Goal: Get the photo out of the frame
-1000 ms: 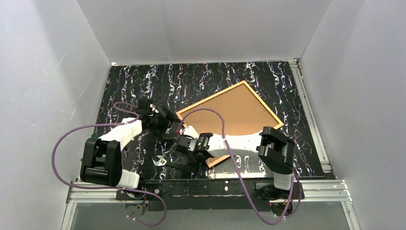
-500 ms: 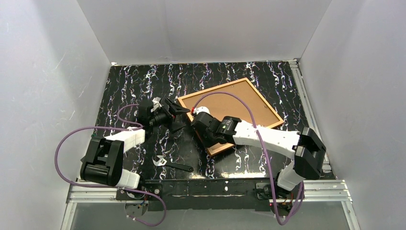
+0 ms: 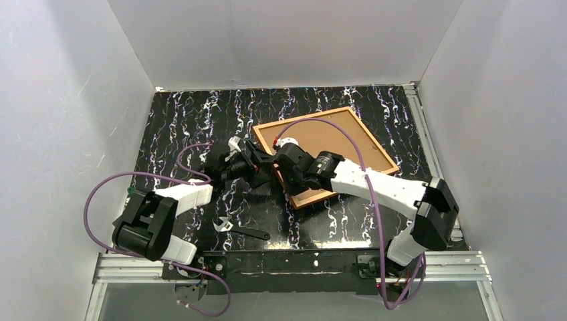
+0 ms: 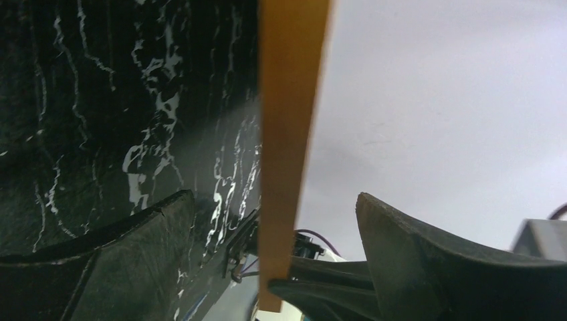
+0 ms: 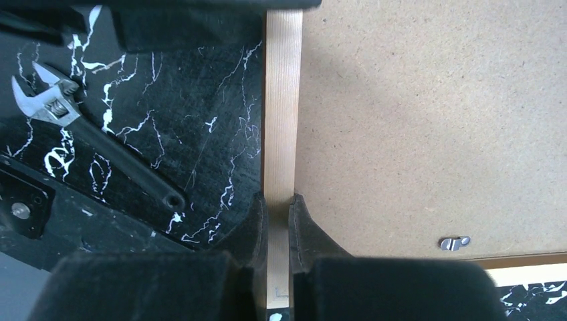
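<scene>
Black worktop [image 3: 174, 134]: your right pincer [image 5: 279, 207] clamps the frame [image 5: 281, 100] rail, likely tilting it; left pincer [image 4: 274, 195] straddles it, wide.

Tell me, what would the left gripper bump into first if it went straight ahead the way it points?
Most likely the frame. Its wooden edge stands between the open fingers of the left gripper, right in its path. How deep it sits is hard to tell.

I see white shells [image 3: 374, 186] and black joints [image 3: 144, 224] behind left claw [image 4: 274, 200] and right claw [image 5: 279, 207], both black; purple cables [image 3: 100, 190] trail rearward.
</scene>
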### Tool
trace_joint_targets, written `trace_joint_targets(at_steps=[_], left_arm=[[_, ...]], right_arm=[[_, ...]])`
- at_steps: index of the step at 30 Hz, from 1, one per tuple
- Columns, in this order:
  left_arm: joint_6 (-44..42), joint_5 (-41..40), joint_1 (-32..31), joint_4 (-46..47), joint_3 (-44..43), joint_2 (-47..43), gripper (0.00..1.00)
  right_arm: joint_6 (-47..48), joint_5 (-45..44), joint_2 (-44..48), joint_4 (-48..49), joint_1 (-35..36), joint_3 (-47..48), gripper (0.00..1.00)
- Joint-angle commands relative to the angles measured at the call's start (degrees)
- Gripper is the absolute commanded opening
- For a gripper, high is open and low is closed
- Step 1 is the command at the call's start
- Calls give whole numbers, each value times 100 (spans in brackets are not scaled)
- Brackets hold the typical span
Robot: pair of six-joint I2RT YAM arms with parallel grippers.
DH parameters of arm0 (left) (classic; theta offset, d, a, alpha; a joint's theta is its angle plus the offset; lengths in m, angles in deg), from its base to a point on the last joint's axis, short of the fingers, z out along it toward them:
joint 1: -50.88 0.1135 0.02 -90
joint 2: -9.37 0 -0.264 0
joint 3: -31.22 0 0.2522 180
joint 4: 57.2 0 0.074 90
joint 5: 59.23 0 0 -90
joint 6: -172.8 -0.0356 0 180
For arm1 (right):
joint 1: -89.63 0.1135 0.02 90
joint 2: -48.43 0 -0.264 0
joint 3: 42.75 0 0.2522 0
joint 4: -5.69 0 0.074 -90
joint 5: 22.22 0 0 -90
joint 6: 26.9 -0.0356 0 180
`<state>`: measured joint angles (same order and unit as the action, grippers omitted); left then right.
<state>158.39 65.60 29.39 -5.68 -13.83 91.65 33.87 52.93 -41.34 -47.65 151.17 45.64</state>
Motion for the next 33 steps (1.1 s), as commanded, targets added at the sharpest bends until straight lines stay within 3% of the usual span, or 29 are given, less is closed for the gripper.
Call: trace_joint_targets(at_steps=[1, 10, 17, 23, 25, 27, 28, 33], left_arm=[[-276, -39, -100, -454, -29, -226, 90], [91, -187, -320, 34, -379, 183, 76], [480, -94, -333, 518, -504, 500, 49], [591, 58, -296, 183, -631, 319, 14], [363, 142, -235, -399, -665, 113, 3], [141, 290, -108, -1001, -710, -150, 0], [57, 364, -8, -1323, -747, -274, 0], [-587, 940, 640, -3228, -1112, -812, 0]], right_arm=[[-68, -85, 370, 159, -47, 501, 1], [43, 178, 344, 336, -78, 769, 1], [124, 272, 383, 416, -133, 719, 1], [692, 639, 573, 726, -126, 285, 4], [934, 493, 766, 703, -125, 151, 31], [1249, 190, 1111, 768, -114, -97, 62], [1429, 44, 1310, 831, -116, -263, 71], [2419, -205, 2448, 1520, -121, -1334, 81]])
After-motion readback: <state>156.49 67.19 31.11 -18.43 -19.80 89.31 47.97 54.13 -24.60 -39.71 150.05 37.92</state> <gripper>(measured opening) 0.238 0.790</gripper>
